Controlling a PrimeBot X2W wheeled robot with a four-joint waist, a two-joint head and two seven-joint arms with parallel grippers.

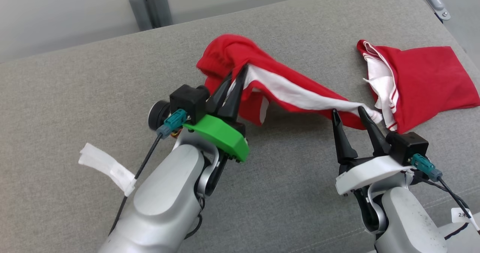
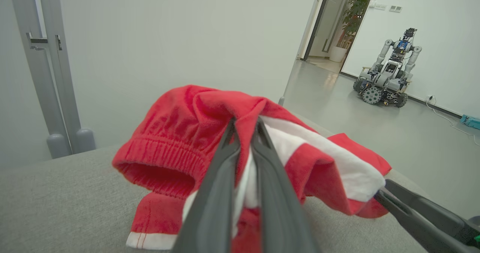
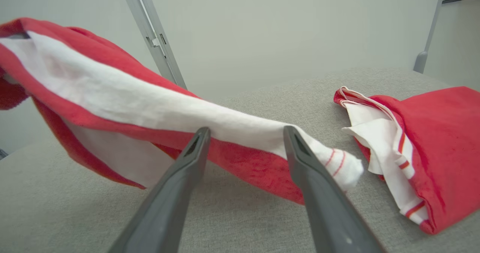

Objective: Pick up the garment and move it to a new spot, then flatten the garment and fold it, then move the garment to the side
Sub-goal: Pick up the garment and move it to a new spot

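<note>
Head view: left gripper (image 1: 237, 74), jaws pinched on the red shorts (image 1: 285, 90) near the waistband, holds them partly off the bench (image 1: 75, 95) at 12 o'clock. Right gripper (image 1: 347, 111) jaws gape empty beside the hem. Best to close there, then pull taut.

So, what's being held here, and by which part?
The left gripper is shut on the shorts, pinching the white side stripe near the waistband; the right gripper is open, holding nothing.
</note>
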